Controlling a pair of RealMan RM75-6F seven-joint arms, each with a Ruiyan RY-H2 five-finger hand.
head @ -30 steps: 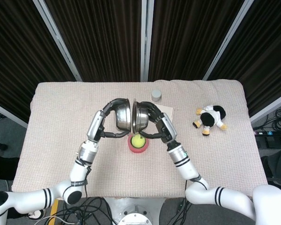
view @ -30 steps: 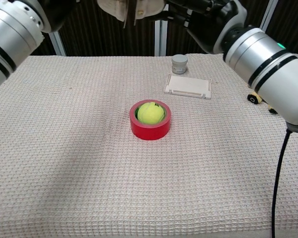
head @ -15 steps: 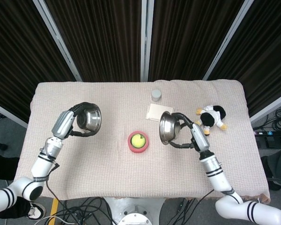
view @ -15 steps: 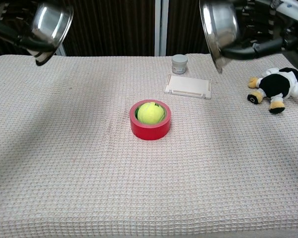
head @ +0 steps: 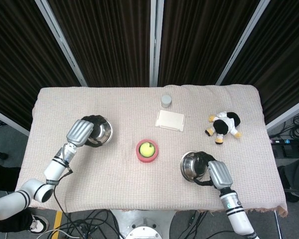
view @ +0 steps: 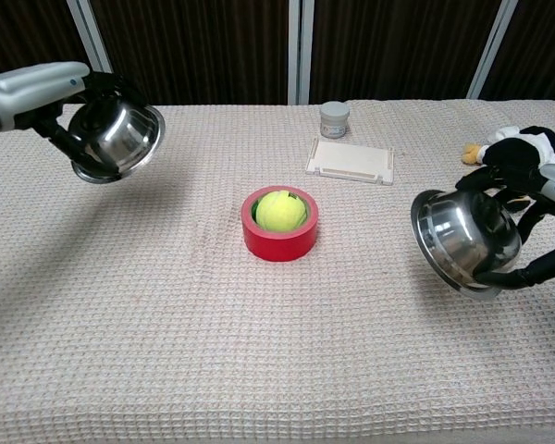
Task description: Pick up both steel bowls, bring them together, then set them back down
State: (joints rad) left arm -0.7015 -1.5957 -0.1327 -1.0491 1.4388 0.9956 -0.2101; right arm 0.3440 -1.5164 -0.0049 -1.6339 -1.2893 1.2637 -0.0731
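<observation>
a: what do you see from the head view?

b: a table with a pale waffle cloth. the left hand has its fingers wrapped on the rim of the left steel bowl, on the left side of the table. the right hand has its fingers clamped on the rim of the right steel bowl, near the front right edge. the two bowls are well apart.

a: what is between them?

b: a red tape roll with a yellow-green tennis ball sitting inside its hole. farther back there is a flat white tray, and behind that a small grey jar. a black and white plush toy lies on the right side.

a: and the chest view?

b: the left hand grips the left steel bowl from behind, dark fingers hooked on the rim. the bowl is tilted, bottom facing us, and it looks lifted above the cloth. the right hand pinches the right steel bowl, one finger under the rim and others over the top. this bowl is tilted with its open side down and to the left. i cannot tell if its low edge touches the cloth.

a: the rest?

b: the red tape roll with the tennis ball is in the middle. the white tray and grey jar are behind it. the plush toy is just behind the right hand.
</observation>
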